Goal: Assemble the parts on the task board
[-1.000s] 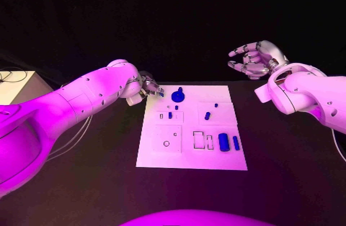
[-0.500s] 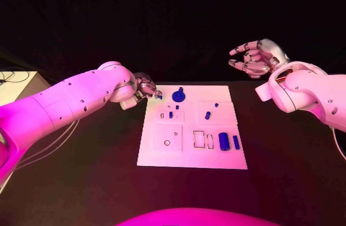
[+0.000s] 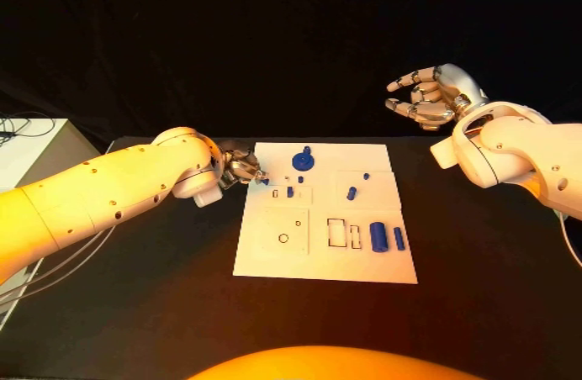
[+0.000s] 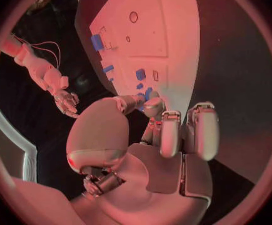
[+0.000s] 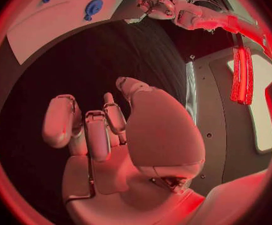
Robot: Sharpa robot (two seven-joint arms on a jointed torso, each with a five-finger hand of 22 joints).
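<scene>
While most of the blue parts (image 3: pixel 378 237) lie loose on the white task board (image 3: pixel 325 266) at the middle of the worktop (image 3: pixel 145 313), nearest me its cutouts look unfilled, so I judge the assembly barely begun. Farther on, my left hand (image 3: pixel 243 171) sits at the board's far left edge pinching a small blue piece (image 4: pixel 148 93) between fingertips. Farthest, my right hand (image 3: pixel 427 97) hangs apart to the right, fingers half curled, holding nothing; I read no writing anywhere.
</scene>
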